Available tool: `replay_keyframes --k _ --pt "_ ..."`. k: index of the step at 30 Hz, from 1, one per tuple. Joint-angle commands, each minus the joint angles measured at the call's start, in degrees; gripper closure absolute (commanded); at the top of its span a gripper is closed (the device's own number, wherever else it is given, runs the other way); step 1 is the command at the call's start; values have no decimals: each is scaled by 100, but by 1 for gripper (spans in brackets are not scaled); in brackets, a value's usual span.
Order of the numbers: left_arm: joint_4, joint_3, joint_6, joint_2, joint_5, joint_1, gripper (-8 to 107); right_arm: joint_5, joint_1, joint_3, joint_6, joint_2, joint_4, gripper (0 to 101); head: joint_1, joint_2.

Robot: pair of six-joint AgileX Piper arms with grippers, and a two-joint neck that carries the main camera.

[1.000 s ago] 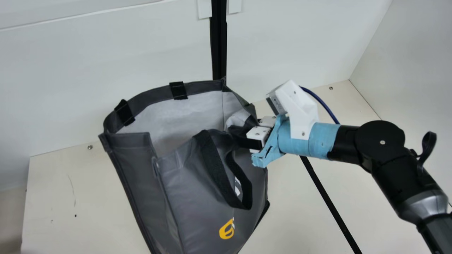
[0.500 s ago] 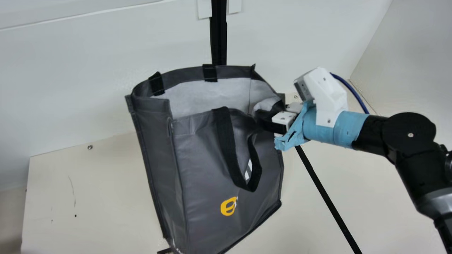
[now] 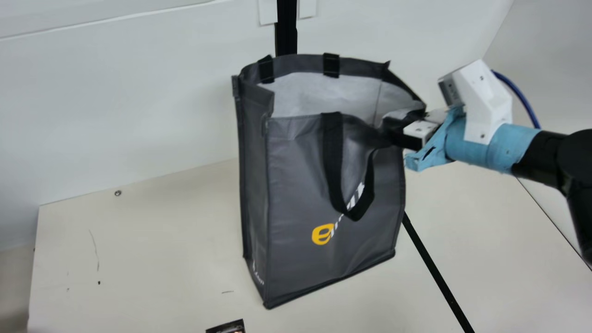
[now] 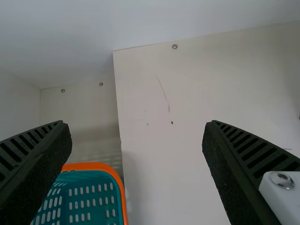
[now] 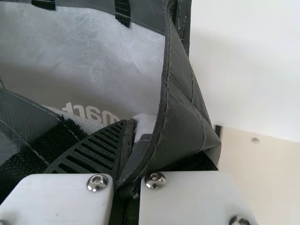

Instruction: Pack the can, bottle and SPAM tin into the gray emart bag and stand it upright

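Well, scuffed cream table, white walls.

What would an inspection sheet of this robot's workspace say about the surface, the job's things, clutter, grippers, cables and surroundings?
Surface: cream table with a thin scratch, dark specks and a black strip.
Job's things: gray bag upright, mouth open; whether its base bears weight is unclear.
Clutter: teal basket with orange rim; small dark thing, partly cut off, unidentified.
Grippers: right gripper pinches the bag's top edge; left gripper open, holding nothing.
Cables: blue cable at the right wrist.
Surroundings: white walls.
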Motion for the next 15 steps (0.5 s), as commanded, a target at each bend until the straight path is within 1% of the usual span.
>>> replay_keyframes --k 1,15 --pt "0 0 0 0 0 0 9 87 -245 -128 -47 40 6 101 -121 -14" --pt "0 0 0 0 0 0 9 555 -1465 -1052 -347 496 -148 101 -121 -14"
